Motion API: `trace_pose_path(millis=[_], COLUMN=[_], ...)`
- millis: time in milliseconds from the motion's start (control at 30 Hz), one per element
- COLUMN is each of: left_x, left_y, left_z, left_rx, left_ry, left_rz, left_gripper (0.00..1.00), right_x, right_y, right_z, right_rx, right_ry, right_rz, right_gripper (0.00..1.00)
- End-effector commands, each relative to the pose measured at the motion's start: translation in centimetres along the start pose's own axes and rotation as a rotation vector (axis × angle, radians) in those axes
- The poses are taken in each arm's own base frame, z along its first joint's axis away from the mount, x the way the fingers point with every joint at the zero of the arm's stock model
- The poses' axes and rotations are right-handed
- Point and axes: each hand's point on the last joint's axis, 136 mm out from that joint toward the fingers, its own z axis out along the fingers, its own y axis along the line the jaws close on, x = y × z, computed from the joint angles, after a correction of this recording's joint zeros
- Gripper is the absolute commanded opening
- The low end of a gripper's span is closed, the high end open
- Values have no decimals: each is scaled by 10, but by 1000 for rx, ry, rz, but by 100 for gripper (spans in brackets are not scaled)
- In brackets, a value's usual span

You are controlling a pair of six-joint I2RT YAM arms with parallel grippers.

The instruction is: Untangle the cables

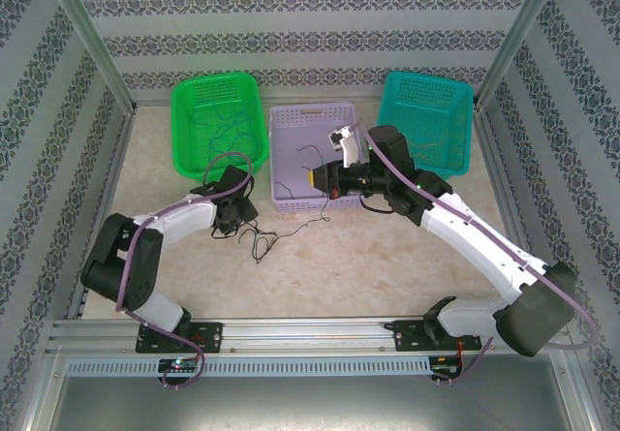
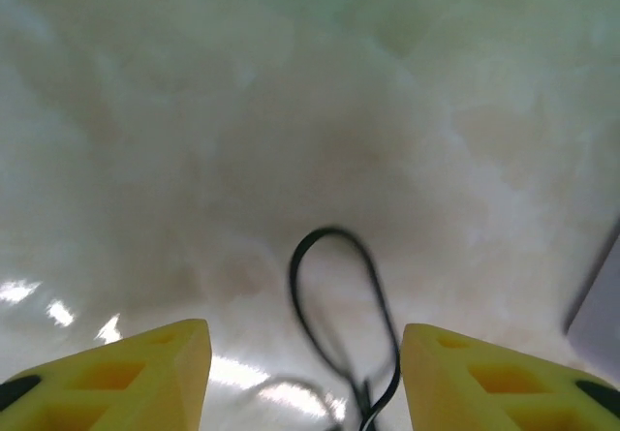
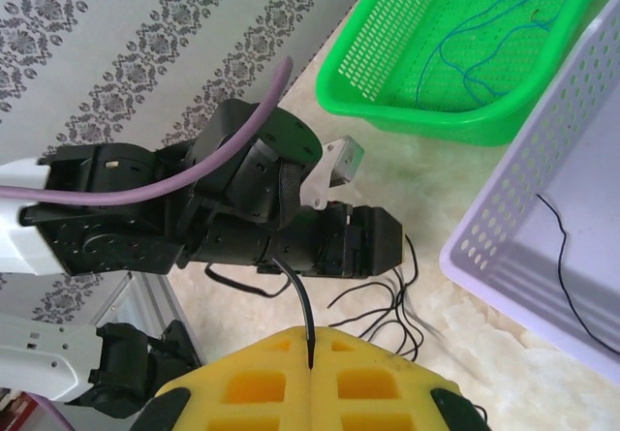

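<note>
A: Since the right gripper (image 3: pixel 310 339) is seen pressed shut, what is held?

B: A black cable (image 3: pixel 295 295), pinched at the finger seam. It is held up by the purple basket (image 1: pixel 275 150), likely so one strand can be drawn clear of the tangle (image 1: pixel 262 245) on the table (image 1: pixel 387 257).

A: And the left gripper (image 2: pixel 305 334)?

B: It is set low over the table with its fingers parted and nothing gripped. A black loop (image 2: pixel 334 230) is framed between them, probably to be picked next.

A: Other cables?

B: Blue cables (image 1: pixel 218 126) are laid in the green basket (image 1: pixel 184 131); sorting by colour is assumed.
</note>
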Motion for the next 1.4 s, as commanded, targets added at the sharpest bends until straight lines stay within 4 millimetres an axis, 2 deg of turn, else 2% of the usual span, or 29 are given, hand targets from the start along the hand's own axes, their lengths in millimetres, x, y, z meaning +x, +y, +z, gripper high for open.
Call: trace_pose_path(millis=[0,100,200,233,300,433,567,700,867,1100,1367], left_x=[-22,-16,-11,-13,-19,-29,-27,-25,-25,-33,-39], left_y=[-28,-27,-14,-5,10,42,68,89,99,92,92], left_z=[10,24,27,23,8,-24,-34,-40,-37,-33,-24], left_rx=[106,81,22,-9,-62,-189,-298,-361,-396,-387,-417], left_ry=[-110,-68,-60,-76,-128,-207,-188,-186,-162,-155,-132], left_rz=[32,28,14,3,-7,24,53,29,13,-4,12], left_gripper=[47,29,4,0,0,0,0,0,0,0,0], right_x=[1,3,-6,-12,-26,-76,-130,-174,-214,-235,-253], right_y=[-2,-6,-13,-17,-27,-43,-38,-8,51,114,151], right_z=[-7,-11,-22,-29,-45,-109,-183,-233,-260,-265,-304], right_rx=[8,22,66,95,162,336,439,439,307,185,170], right_ry=[-16,-21,-59,-83,-136,-355,-603,-754,-845,-862,-985], right_rz=[29,50,78,91,115,126,100,45,-24,-125,-188], right_gripper=[0,0,0,0,0,0,0,0,0,0,0])
